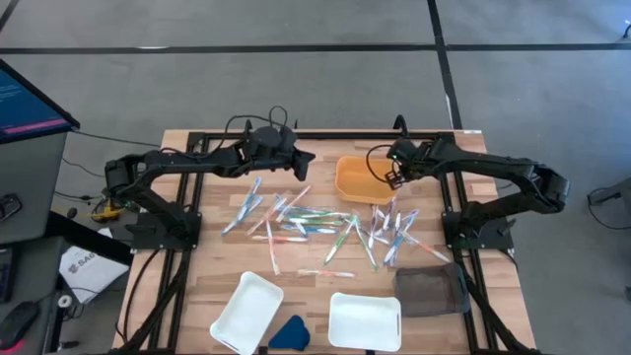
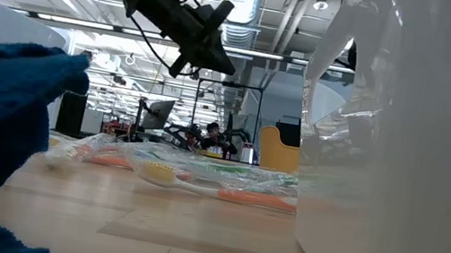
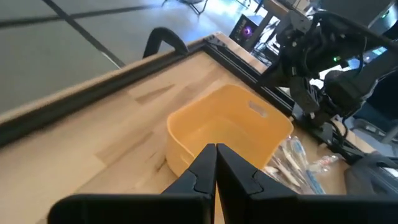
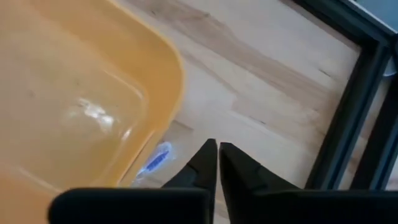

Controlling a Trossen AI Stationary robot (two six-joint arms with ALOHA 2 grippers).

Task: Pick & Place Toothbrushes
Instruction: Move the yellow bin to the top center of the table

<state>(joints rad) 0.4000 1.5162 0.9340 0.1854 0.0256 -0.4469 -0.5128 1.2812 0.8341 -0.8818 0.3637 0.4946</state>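
Several toothbrushes [image 1: 325, 225] in blue, green, pink and white lie scattered on the middle of the wooden table; the low view shows them lying flat [image 2: 199, 181]. An orange tray [image 1: 360, 179] stands at the far middle. My left gripper [image 1: 304, 158] hangs shut above the table left of that tray [image 3: 230, 124], with nothing between its fingers [image 3: 216, 152]. My right gripper [image 4: 217, 149] is shut and points down beside the orange tray's right wall [image 4: 168, 81]. A blue-headed toothbrush [image 4: 155, 158] lies on the table against that wall, close to the fingertips.
Two white trays [image 1: 246, 311] [image 1: 365, 320] and a dark blue cloth [image 1: 289, 333] sit at the near edge. A dark grey tray [image 1: 431, 289] is at the near right. A black frame [image 4: 348, 124] borders the table. Bare wood lies at the far left [image 1: 197, 168].
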